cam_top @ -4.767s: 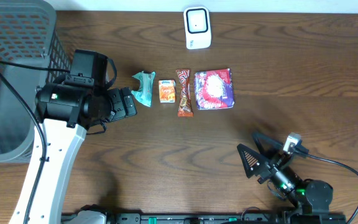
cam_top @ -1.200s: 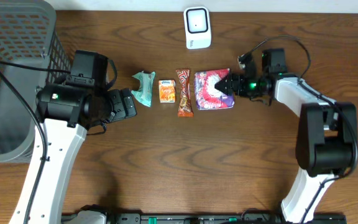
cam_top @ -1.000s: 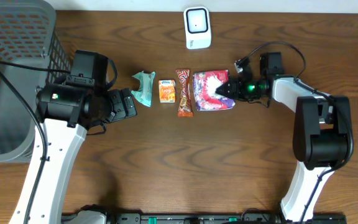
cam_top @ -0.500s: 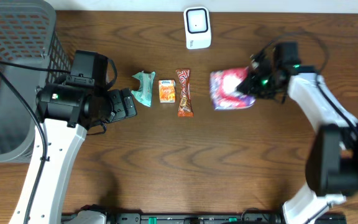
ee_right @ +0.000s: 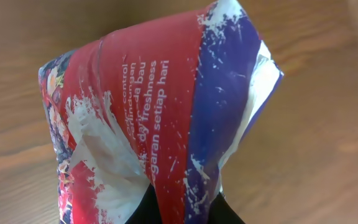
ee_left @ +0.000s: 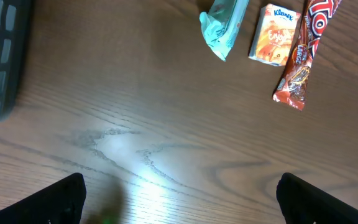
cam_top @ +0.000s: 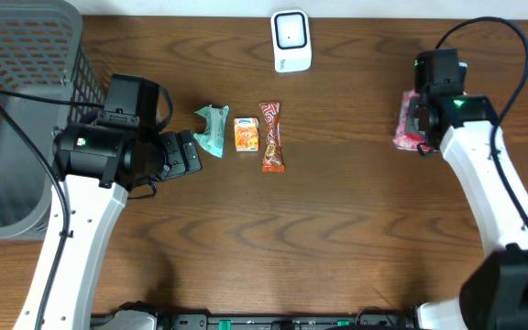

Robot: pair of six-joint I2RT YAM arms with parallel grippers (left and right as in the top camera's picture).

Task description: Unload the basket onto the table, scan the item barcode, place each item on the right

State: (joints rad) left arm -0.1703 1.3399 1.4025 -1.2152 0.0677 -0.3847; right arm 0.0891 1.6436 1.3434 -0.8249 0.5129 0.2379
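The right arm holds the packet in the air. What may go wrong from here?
The right gripper pinches only one edge of the soft packet, so it may slip out. The film is creased and no barcode shows in the wrist view, so the scanner may fail to read it.

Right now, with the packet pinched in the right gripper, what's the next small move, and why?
Probably swing the right gripper left toward the white scanner. It is shut on the red and purple packet, well off to the scanner's right; the wrist view shows only printed text, no barcode, so a turn may follow.
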